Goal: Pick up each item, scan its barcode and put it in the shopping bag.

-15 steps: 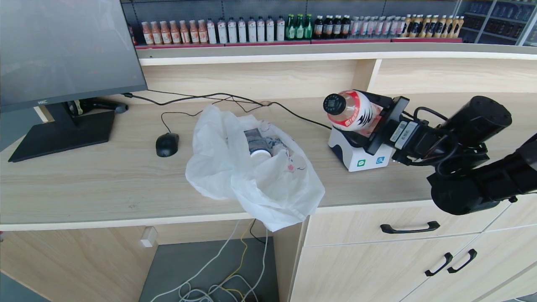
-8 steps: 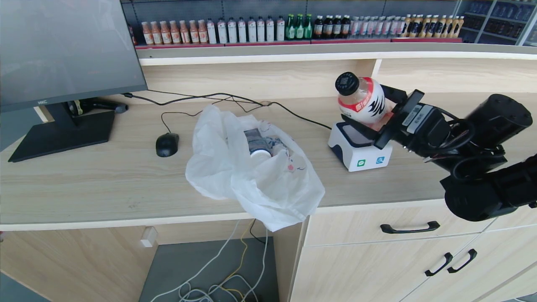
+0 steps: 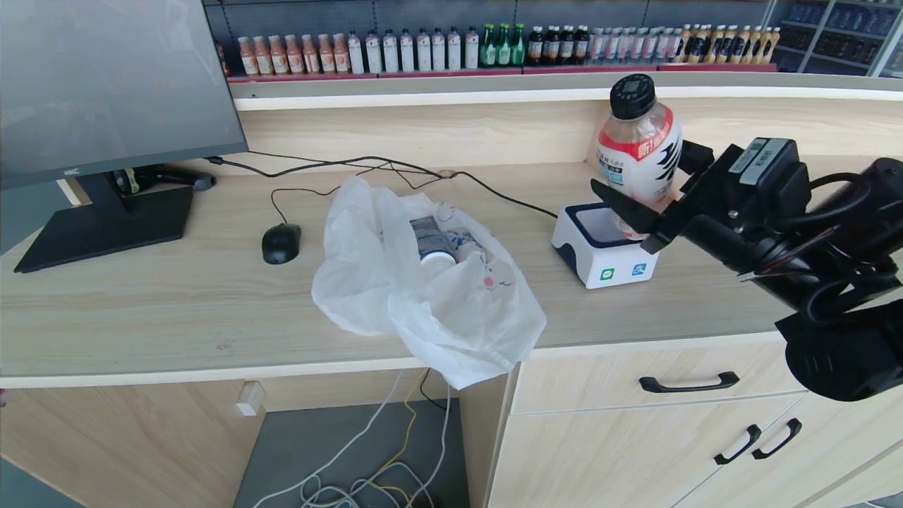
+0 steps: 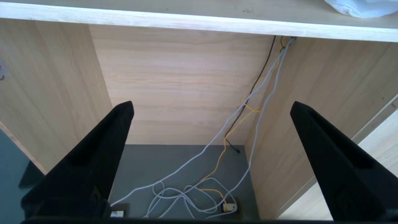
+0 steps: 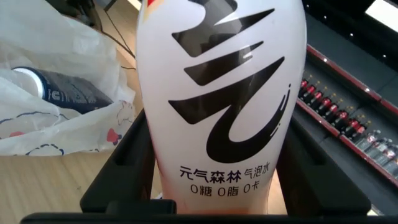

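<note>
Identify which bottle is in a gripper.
The black-capped bottle, held upright by the right gripper above the scanner; the others lie in the bag or stand on the far shelf.

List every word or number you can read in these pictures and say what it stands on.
"0糖 0脂 0卡": lower label of the bottle, held in the right tool.
Too small to read: the code on the cap, scanner stickers, wrist stickers, monitor bezel mark, shelf bottles labels.
</note>
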Controlling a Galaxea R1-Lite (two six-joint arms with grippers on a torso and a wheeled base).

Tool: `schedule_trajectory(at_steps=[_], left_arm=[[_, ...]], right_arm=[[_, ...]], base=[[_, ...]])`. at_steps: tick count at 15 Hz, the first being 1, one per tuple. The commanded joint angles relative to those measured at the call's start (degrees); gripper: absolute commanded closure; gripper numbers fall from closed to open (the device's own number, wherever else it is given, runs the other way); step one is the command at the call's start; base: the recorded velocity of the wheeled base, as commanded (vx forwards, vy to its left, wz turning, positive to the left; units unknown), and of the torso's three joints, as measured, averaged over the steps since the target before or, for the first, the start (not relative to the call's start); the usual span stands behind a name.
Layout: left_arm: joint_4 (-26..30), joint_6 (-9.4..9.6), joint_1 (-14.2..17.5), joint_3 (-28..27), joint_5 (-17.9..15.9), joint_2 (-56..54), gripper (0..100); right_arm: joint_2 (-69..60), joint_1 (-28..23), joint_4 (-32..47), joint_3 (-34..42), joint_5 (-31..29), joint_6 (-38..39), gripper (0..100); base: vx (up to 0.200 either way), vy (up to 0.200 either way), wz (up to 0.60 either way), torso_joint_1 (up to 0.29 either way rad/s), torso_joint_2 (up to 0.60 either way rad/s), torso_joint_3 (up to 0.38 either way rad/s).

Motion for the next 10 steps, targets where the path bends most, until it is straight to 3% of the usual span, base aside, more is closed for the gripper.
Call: schedule_trajectory(at_steps=[1, 10], left_arm=[[0.0, -0.01, 0.0, 0.0, 0.0, 0.0, 0], [0.0, -0.01, -0.1, 0.0, 0.0, 0.0, 0]], right_arm=[[-0.5, 0.1, -2.5, 0.5, -1.6, 3.2, 100], [-4.1, 0.5, -3.2, 5.6, -10.7, 19.3, 100]], base=[[0.0, 0.0, 0.0, 0.0, 0.0, 0.0], [0.0, 0.0, 0.0, 0.0, 0.0, 0.0]])
